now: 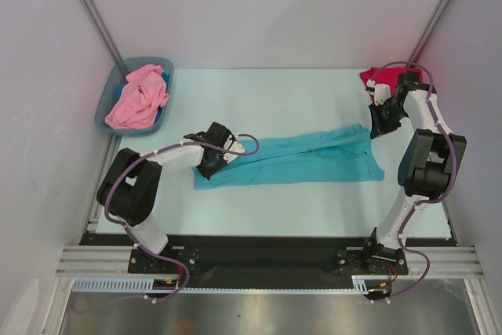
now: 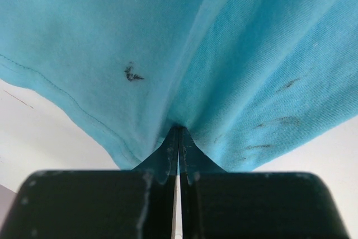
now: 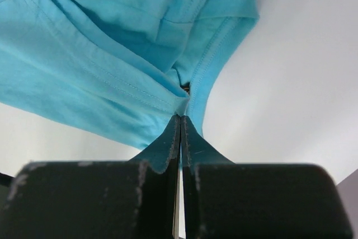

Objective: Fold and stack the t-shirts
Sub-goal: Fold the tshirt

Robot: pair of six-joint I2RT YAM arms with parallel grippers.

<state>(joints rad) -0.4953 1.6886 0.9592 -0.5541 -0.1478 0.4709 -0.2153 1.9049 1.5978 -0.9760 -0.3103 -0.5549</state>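
Smudges on teal shirt show left-wrist only.

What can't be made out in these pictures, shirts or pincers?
Red t-shirt: top view, mostly hidden by the right arm.
Pink t-shirt: top view, bunched in the bin, underside hidden.
Teal t-shirt: wrist views crop it at the top and left edges.
Left pincer, right pincer: top view, grip too small to see.

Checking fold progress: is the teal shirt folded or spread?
Teal shirt stretched out long, left claw and right claw pinching its ends.
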